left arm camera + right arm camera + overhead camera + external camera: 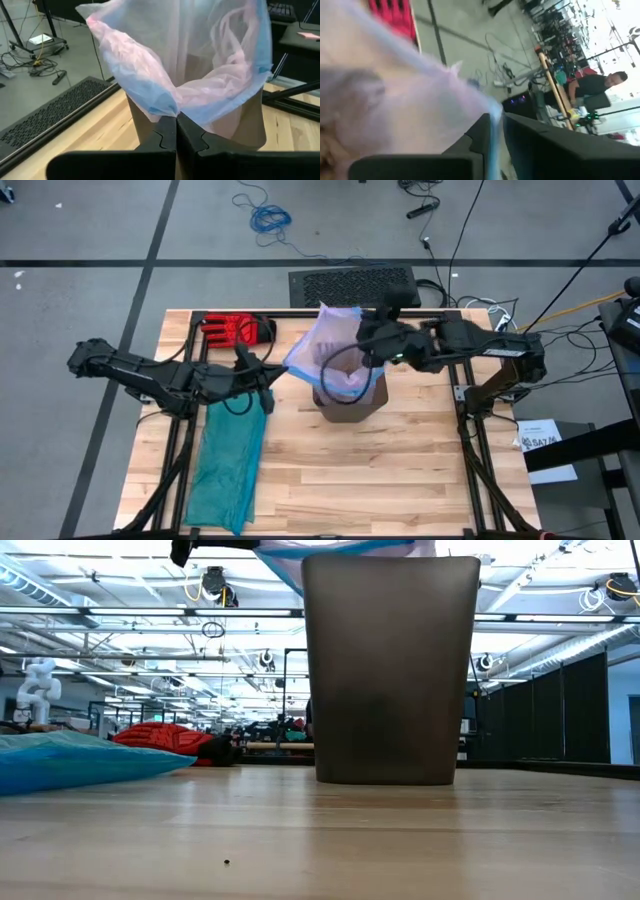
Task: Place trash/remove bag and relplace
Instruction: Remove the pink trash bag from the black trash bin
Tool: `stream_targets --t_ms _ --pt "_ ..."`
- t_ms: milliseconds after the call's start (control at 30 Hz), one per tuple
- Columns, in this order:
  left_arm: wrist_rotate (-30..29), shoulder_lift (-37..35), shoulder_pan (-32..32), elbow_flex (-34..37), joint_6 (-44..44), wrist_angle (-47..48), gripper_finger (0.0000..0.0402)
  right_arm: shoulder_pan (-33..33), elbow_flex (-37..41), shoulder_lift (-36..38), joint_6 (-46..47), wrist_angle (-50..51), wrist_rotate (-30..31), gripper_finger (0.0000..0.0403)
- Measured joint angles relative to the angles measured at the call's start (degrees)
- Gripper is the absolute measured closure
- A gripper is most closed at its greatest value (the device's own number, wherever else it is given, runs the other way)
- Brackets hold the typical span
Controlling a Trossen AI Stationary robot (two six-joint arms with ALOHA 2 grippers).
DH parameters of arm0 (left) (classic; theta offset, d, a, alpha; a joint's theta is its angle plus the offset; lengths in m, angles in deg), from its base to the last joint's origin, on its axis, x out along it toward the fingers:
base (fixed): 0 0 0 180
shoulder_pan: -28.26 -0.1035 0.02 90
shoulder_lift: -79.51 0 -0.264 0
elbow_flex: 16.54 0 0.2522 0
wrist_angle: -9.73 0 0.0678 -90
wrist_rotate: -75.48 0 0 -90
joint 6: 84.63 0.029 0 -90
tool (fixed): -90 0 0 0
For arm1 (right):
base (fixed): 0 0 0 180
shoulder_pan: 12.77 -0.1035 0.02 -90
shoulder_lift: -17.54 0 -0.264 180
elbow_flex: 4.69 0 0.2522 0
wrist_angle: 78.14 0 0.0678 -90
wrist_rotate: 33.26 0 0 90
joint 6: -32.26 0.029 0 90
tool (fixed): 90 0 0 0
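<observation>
A dark brown bin [352, 410] stands on its base mid-table [390, 670]. The thin pink-white bag [335, 345] with a blue hem rises out of the bin's mouth, its lower part still inside [200, 60]. My left gripper [275, 372] is at the bag's left side, shut on its hem. My right gripper [368, 345] is above the bin's far right rim, shut on the hem there. The trash is out of view. My left gripper pinches the bag's blue hem [170, 107] between its two fingers, at a gathered fold on the bag's left side, coming nearly level from the table's left. The plastic spreads up and away from the pinch, above the bin's rim. My right gripper has the bag's blue hem [494, 131] between its two fingers, which stand only a sliver apart, coming from the table's right, slanting down. The plastic spreads away from the fingers, lifted above the bin.
A teal-green plastic bag [228, 455] lies flat along the table's left side [70, 760]. A red glove [232, 328] lies at the far left corner [165, 737]. A black mat [350, 285] lies on the floor beyond the far edge. Bare wood [400, 480] spreads near and right.
</observation>
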Motion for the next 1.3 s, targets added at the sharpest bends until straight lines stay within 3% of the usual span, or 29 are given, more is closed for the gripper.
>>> stream_targets --t_ms 267,367,467,600,667,867,1067,1300 --pt "0.04 0.00 0.00 0.00 0.68 0.34 0.0401 -0.18 -7.56 0.03 9.35 9.67 -3.61 0.0315" --pt "0.07 0.00 0.02 0.00 0.72 0.48 0.0402 -1.04 -10.38 0.00 17.73 20.06 -4.47 0.0298" --pt "0.07 0.00 0.00 0.00 0.74 0.50 0.0402 -1.92 -11.13 0.12 30.94 30.57 -7.54 0.0306" --pt "0.65 -0.04 0.02 0.00 0.75 0.53 0.0402 -4.66 -4.34 2.69 35.60 28.80 -23.53 0.0363" --pt "0.69 -0.44 -0.02 0.02 0.93 0.84 0.0402 -6.70 -0.36 3.54 38.70 29.88 -25.16 0.0391" --pt "0.70 -1.83 0.13 0.02 1.29 1.10 0.0402 -13.51 17.45 8.47 51.91 29.77 -24.95 0.0401" --pt "0.70 -2.21 0.13 0.02 2.23 0.91 0.0402 -17.42 33.83 11.89 62.19 20.95 -23.36 0.0402" --pt "0.68 -2.22 0.13 0.02 2.37 0.85 0.0402 -17.64 41.49 11.46 54.83 -5.64 -23.13 0.0403"
